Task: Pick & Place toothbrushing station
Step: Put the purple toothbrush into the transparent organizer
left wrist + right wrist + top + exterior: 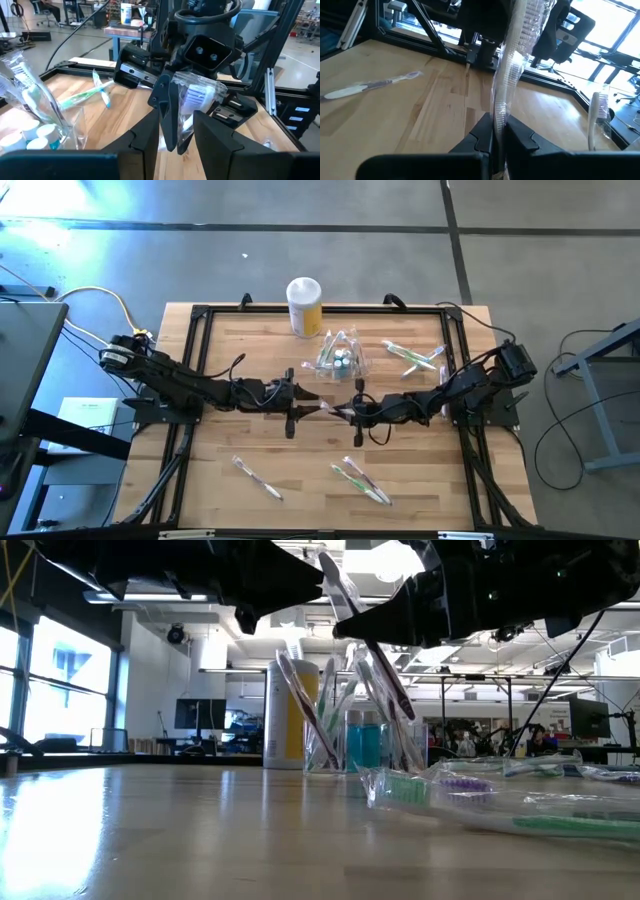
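My right gripper (499,134) has its fingers pressed together on a wrapped toothbrush (512,65), pinching the clear packaging around the middle so the brush stands up out of the jaws. My left gripper (175,132) has its fingers part-spread just short of one end of that same package (192,97), the bristle end in its crinkled wrap; it has no hold on the wrap yet.

Both arms meet over the middle of the table (260,350). The toothbrushing station (338,356), a clear holder already carrying several brushes, stands just beyond the grippers, near the yellow canister with the white lid (304,307).

My worry is the handover. The wrap is slippery and loose, so if one side lets go before the other has a real hold, the brush could slide out and drop. Pulling with both clamped could tear the wrap. The station looks light; a tilted brush could tip it.
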